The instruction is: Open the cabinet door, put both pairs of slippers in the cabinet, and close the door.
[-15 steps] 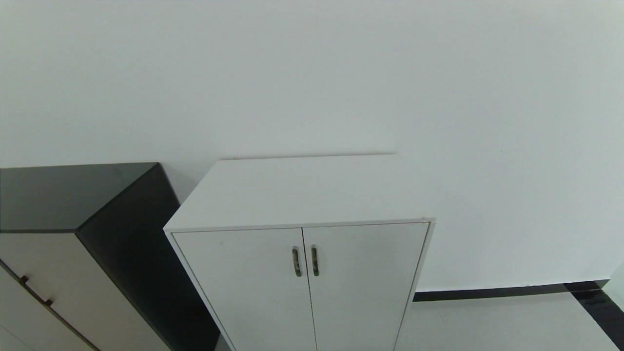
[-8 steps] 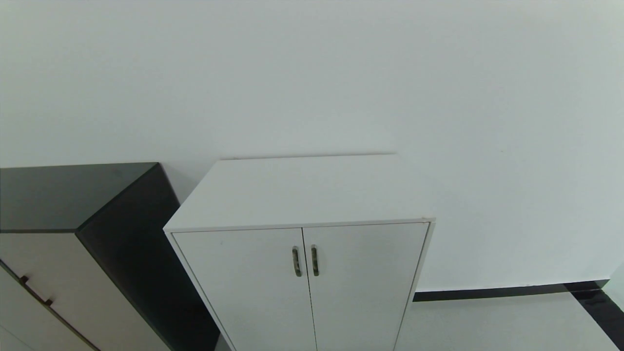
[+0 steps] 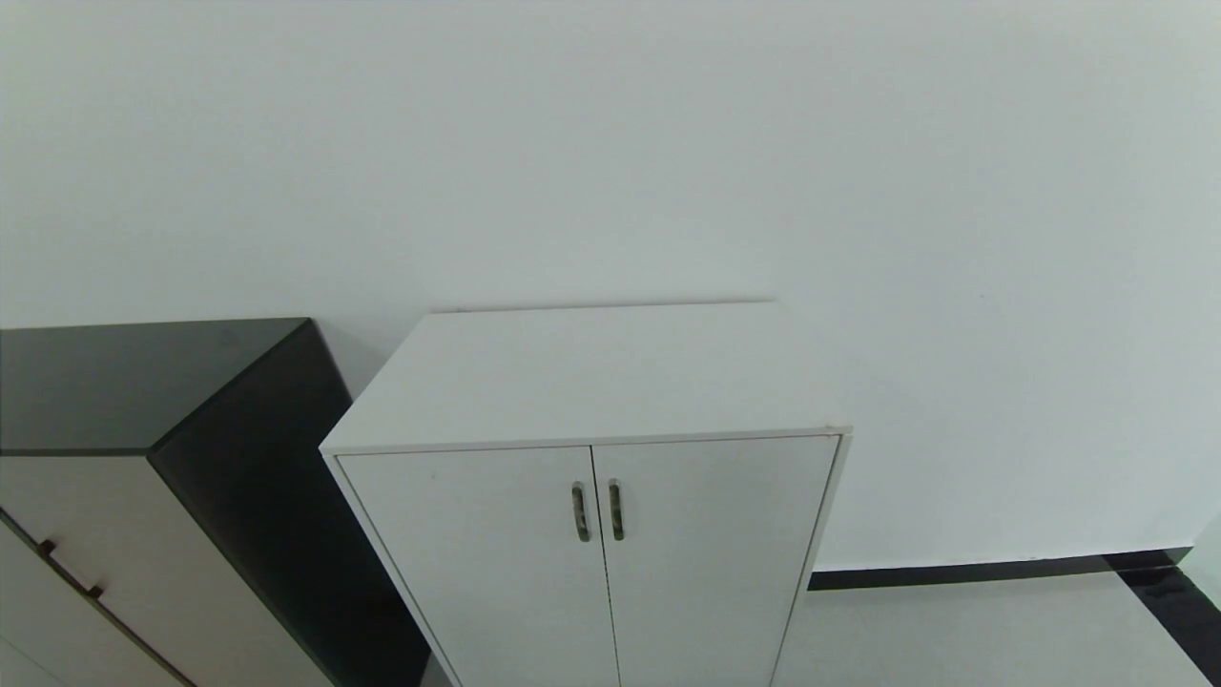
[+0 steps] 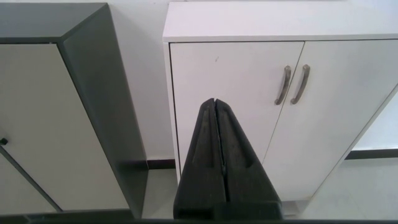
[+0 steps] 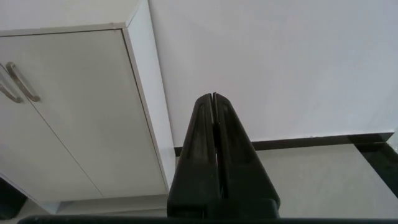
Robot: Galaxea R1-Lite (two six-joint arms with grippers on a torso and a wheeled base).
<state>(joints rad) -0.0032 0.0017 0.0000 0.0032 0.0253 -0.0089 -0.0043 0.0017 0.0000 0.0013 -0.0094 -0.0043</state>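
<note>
- Cabinet (image 3: 582, 377): white, straight ahead of me with its back to the wall (image 3: 610, 143)
- Both of its doors are shut; the left door (image 3: 477, 563) and right door (image 3: 711, 553) meet at a thin seam down the middle
- Two upright metal handles sit side by side at that seam, near the doors' top edge: the left handle (image 3: 580, 512) on the left door, the right handle (image 3: 616, 510) on the right door
- My left jaws are clenched, pad flat against pad, grasping nothing; they hang in front of the cabinet's left door, apart from it
- My right jaws are clenched the same way, grasping nothing; they hang off the cabinet's right side, apart from it, facing the wall and the skirting (image 3: 954, 575)
- Dark cabinet (image 3: 143, 382) with pale fronts stands just beside the white one on my left, with a narrow gap between the two
- Floor (image 3: 954, 634) to the right of the cabinet is pale; the black skirting runs along the foot of the wall, and a black band crosses the floor at the far right
</note>
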